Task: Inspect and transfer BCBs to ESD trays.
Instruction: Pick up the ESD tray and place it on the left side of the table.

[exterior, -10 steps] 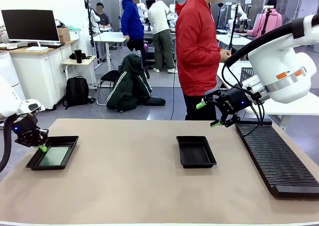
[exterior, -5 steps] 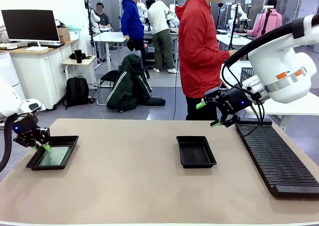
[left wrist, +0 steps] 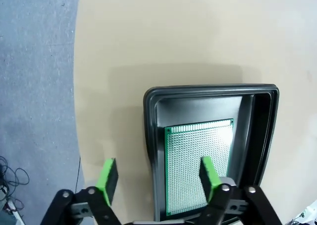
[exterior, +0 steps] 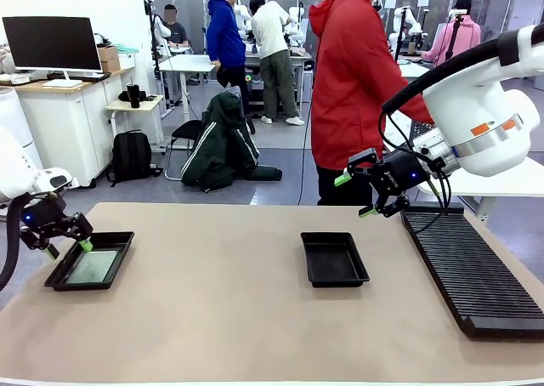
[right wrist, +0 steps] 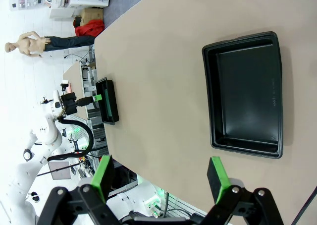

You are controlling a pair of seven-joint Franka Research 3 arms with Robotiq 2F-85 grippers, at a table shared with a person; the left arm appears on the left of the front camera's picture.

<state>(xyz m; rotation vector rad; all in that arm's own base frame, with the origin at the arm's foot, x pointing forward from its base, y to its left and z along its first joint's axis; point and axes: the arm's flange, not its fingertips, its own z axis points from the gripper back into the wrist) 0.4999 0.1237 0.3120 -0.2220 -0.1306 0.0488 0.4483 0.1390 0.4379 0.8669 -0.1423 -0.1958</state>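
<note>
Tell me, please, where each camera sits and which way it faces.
Front view: fixed on the robot's side, facing the person across the table; shows left claw and right claw.
Left wrist view: on the left arm, looking down past its claw at the board in the left tray.
Right wrist view: on the right arm, looking past its claw at the empty middle tray.
Shared: front and right wrist views show both trays.

Bright, even overhead light casts only a soft shadow on the table [left wrist: 198, 31] beside the tray [left wrist: 150, 131], pale glare washes one corner of the board [left wrist: 193, 170], and both wrist views curve at the edges.
</note>
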